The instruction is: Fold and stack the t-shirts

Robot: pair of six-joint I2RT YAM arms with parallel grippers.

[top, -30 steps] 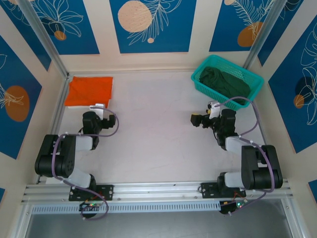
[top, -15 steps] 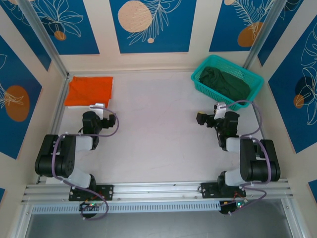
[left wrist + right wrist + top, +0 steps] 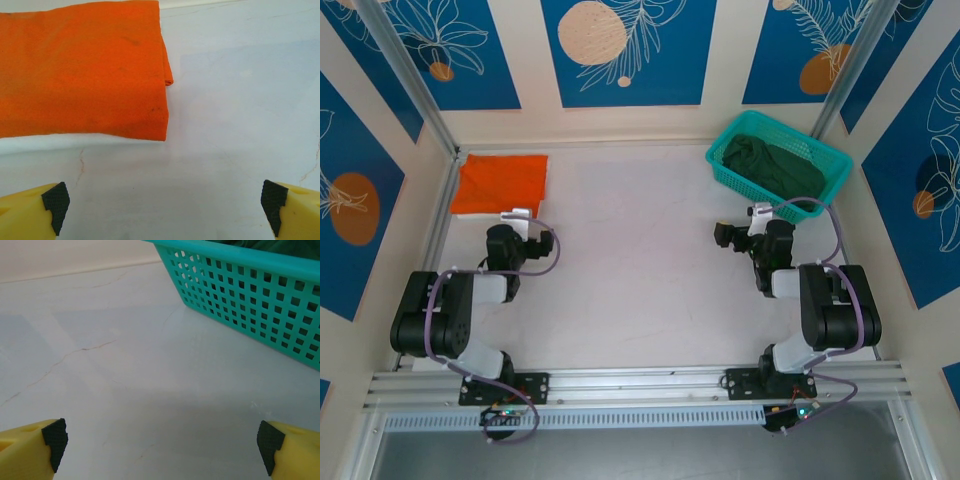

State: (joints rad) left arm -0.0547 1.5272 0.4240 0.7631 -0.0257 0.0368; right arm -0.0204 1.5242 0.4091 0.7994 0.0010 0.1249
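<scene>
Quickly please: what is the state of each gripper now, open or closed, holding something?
Left gripper: open, holding nothing, near the orange t-shirt.
Right gripper: open, holding nothing, near the teal basket.

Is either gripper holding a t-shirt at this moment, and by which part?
Nothing is held. The left gripper is open, short of the folded orange t-shirt; the right gripper is open near the teal basket.

My left arm (image 3: 430, 325) and right arm (image 3: 835, 320) are black, with chunky round joints and pale grey links. A lilac cable (image 3: 552, 262) loops along each. My left pincer (image 3: 165, 200) and right pincer (image 3: 162, 440) have yellow fingers (image 3: 20, 215) tipped with wedge-shaped black pads (image 3: 55, 200).
</scene>
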